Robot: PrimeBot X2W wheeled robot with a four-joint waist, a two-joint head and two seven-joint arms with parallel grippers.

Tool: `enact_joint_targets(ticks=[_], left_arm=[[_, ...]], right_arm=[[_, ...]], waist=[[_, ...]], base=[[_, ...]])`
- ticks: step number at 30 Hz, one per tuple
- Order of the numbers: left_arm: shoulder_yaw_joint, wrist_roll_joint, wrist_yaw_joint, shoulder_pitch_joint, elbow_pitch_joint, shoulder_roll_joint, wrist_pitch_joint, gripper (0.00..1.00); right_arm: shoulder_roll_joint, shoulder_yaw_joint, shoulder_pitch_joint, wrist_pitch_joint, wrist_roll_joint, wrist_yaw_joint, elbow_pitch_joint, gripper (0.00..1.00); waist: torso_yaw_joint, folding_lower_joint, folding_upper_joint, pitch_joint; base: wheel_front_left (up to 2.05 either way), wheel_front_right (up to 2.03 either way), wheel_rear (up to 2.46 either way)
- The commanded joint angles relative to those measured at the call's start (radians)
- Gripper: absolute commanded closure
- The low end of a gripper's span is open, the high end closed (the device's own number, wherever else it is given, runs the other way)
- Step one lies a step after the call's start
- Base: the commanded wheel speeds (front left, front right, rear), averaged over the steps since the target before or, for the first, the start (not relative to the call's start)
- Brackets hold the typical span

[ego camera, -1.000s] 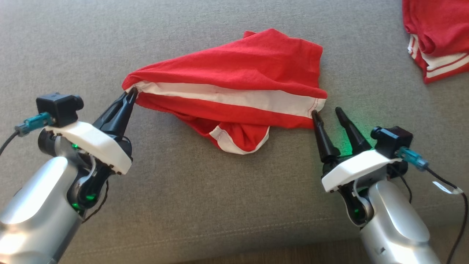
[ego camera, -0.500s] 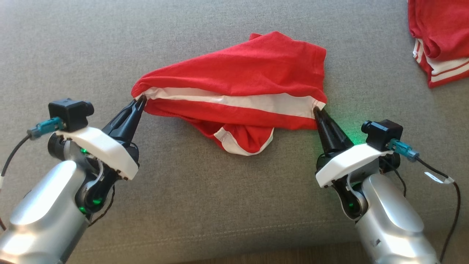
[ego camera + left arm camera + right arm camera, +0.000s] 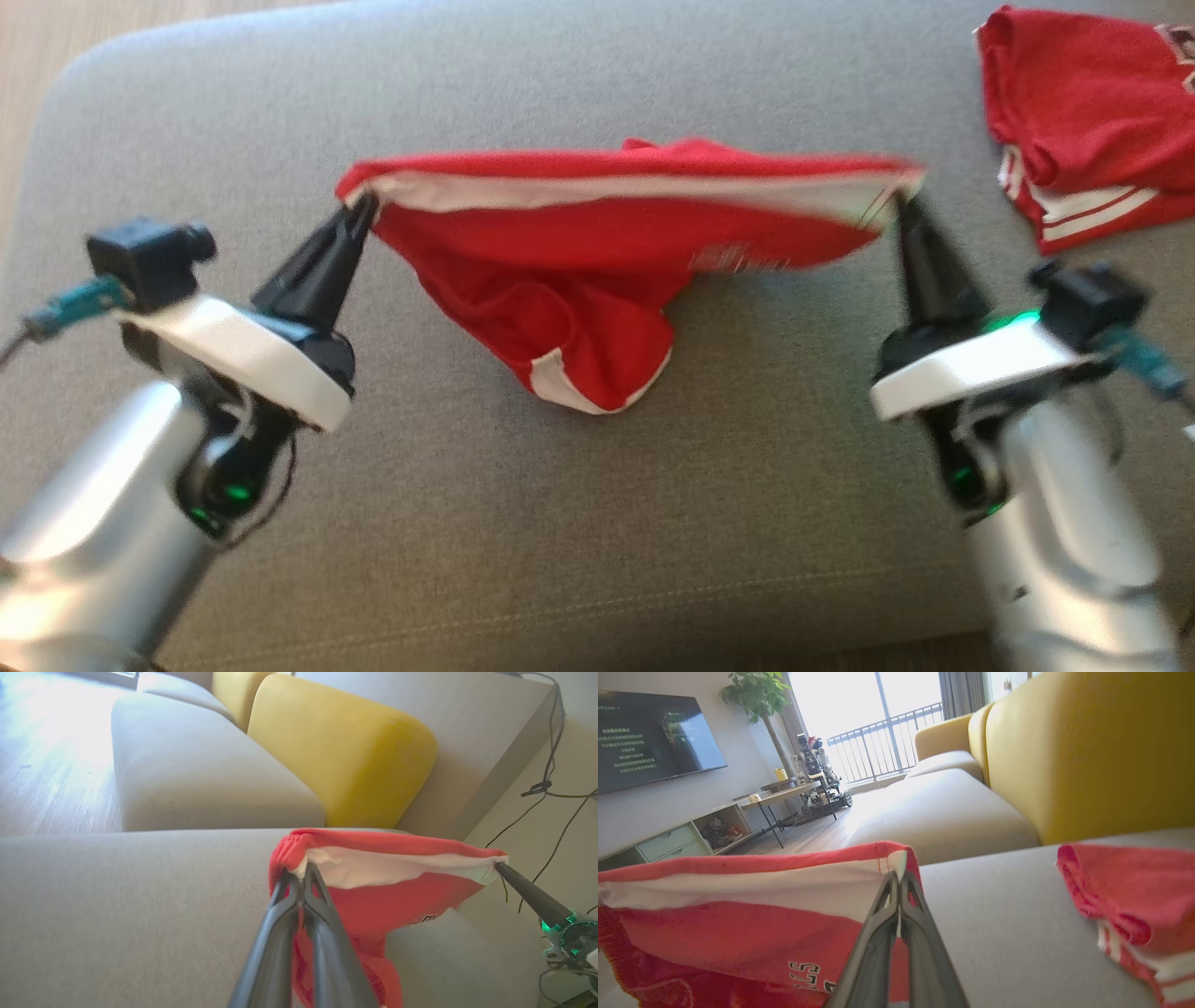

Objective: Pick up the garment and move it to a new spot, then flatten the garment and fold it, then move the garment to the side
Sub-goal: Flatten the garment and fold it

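The garment (image 3: 569,252) is red with a white band along its hem and hangs stretched between my two grippers above the grey sofa seat (image 3: 560,485). My left gripper (image 3: 359,203) is shut on its left hem corner, and my right gripper (image 3: 904,198) is shut on the right hem corner. The lower part sags, and its tip (image 3: 597,392) seems to rest on the cushion. In the left wrist view my left gripper (image 3: 301,873) pinches the white hem of the garment (image 3: 387,896). In the right wrist view my right gripper (image 3: 896,879) clamps the stitched corner of the garment (image 3: 738,933).
A second red garment with white stripes (image 3: 1083,121) lies bunched at the back right of the seat, also (image 3: 1129,914) in the right wrist view. Yellow back cushions (image 3: 345,751) stand behind. Wooden floor (image 3: 56,37) shows past the sofa's left end.
My right gripper closed on the garment's right hem corner. Both grippers then lifted and drew apart, pulling the hem taut, and the camera view shifted.
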Motion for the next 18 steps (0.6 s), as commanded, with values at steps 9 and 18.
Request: enact_joint_targets(ticks=[9,18], left_arm=[[0.103,-0.028,-0.006,-0.319,-0.174,0.134,0.184,1.0],[0.062,0.165,-0.023,-0.798,0.019,0.133,0.191,1.0]], right_arm=[[-0.031,-0.062,-0.296,0.214,0.017,0.0,-0.261,1.0],[-0.011,-0.069,-0.806,0.185,-0.031,0.0,-0.011,1.0]], waist=[[-0.053,0.0,0.0,0.007],[-0.091,0.0,0.0,0.243]], base=[[0.0,0.0,0.0],[0.0,0.0,0.0]])
